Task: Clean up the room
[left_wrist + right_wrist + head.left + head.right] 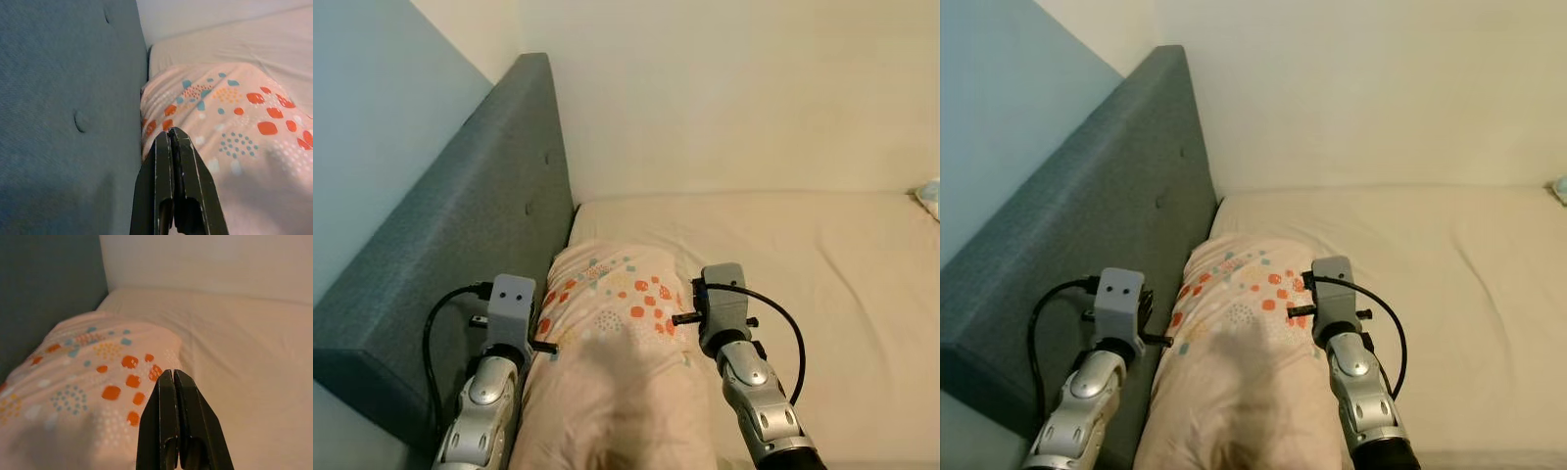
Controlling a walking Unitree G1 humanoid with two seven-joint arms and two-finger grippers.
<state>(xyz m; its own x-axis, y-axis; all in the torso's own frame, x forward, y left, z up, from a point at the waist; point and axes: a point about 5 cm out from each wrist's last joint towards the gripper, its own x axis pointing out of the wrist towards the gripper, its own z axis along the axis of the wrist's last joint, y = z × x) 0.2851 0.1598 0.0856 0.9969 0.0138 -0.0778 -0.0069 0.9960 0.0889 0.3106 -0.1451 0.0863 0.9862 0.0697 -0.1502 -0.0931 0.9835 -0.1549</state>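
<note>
Pillow (pixel 612 323) lies on the cream mattress (pixel 822 274), one long side against the grey-blue headboard (pixel 460 245). Left gripper (pixel 172 142) and right gripper (pixel 172 382) flank it, fingers pressed together, holding nothing. White wall (pixel 724 88) behind.

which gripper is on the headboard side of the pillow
The left gripper, fingers shut, sits at the pillow's edge next to the grey-blue headboard. The right gripper, also shut, is on the open mattress side.
</note>
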